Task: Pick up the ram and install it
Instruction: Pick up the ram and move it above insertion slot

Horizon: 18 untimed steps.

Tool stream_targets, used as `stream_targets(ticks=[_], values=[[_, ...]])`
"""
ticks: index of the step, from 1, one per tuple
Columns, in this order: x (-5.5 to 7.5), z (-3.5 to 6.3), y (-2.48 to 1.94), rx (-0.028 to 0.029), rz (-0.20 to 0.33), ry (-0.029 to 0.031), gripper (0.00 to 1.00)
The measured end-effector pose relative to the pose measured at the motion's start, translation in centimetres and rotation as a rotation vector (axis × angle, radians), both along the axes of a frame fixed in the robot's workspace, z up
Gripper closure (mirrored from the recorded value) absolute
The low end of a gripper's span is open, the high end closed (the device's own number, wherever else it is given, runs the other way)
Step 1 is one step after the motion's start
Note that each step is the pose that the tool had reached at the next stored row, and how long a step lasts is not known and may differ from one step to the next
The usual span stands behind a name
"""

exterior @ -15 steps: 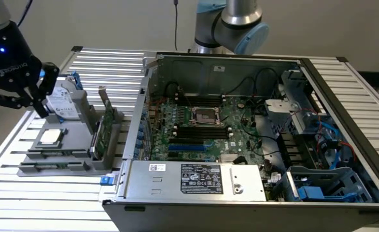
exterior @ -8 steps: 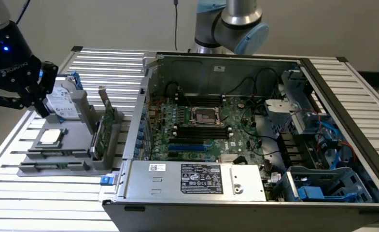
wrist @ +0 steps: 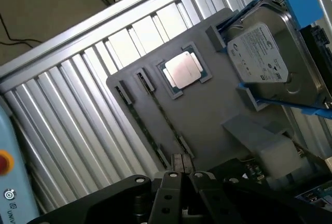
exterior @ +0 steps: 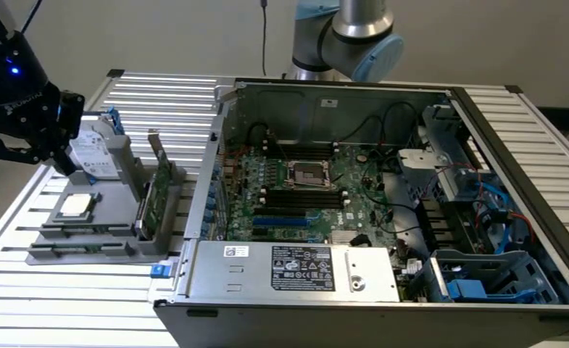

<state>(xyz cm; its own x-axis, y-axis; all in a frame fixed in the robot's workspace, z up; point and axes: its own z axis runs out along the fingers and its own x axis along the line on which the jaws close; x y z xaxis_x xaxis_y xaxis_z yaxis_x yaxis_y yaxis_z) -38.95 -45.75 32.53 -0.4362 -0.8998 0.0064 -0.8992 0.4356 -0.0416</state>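
I work in a robotics lab, at a bench set up for computer assembly. Below my gripper (wrist: 181, 175) runs a table (wrist: 78, 120) of bare aluminium slats. On it, right under me, a grey tray (wrist: 218, 125) keeps loose parts in shaped seats: a CPU (wrist: 182, 69) and a hard drive (wrist: 259, 58). Beyond the tray from me, a PC case (exterior: 294, 109) lies open with its motherboard (exterior: 304, 196) exposed. My arm (exterior: 362, 29) rises behind that case, against a plain wall (exterior: 168, 36). Near me, past the table's edge, a pendant (wrist: 8, 193) shows a red stop button (wrist: 2, 163).
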Motion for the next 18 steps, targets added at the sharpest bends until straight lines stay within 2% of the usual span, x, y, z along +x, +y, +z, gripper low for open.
stream_targets(ticks=[13,15,18], values=[[-0.01,-0.01,0.00,0.0001,0.230,0.0010,0.89],[-0.04,0.00,0.00,0.0005,0.251,0.0044,0.89],[-0.07,-0.02,-0.01,0.0020,0.278,0.0157,0.89]])
